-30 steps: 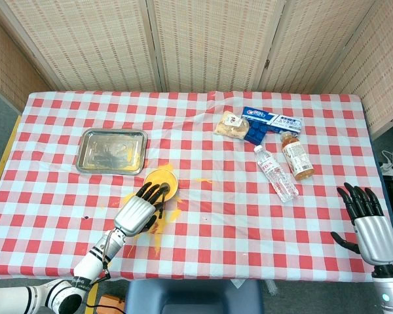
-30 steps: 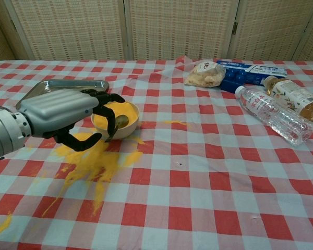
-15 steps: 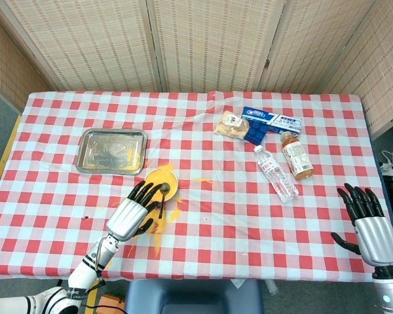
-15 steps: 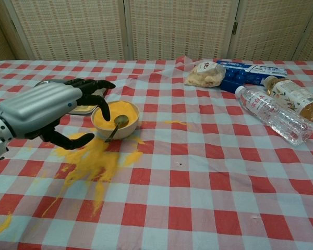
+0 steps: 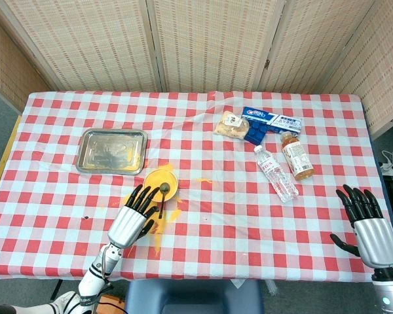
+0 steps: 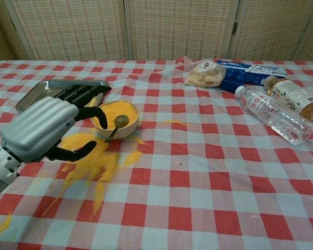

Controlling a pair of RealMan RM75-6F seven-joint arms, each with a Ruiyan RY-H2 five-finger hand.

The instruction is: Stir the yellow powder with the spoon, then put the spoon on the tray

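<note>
The spoon leans in the pale round bowl of yellow powder, its handle over the near rim and ungrasped. The left hand hovers beside it, fingers spread, holding nothing; the right hand is likewise released. Stirring seems not yet underway; the next move needs a pinch on the thin handle. The shiny metal tray lies beyond, and loose powder is spilled across the checked tabletop.

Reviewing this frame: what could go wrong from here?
The spoon leans on the bowl rim with no robot hand holding it; a clumsy regrasp by the open left robot hand may tip the bowl. Spilled yellow powder could be smeared by that hand. The tray lies beyond the bowl, so carrying may scatter more.
</note>
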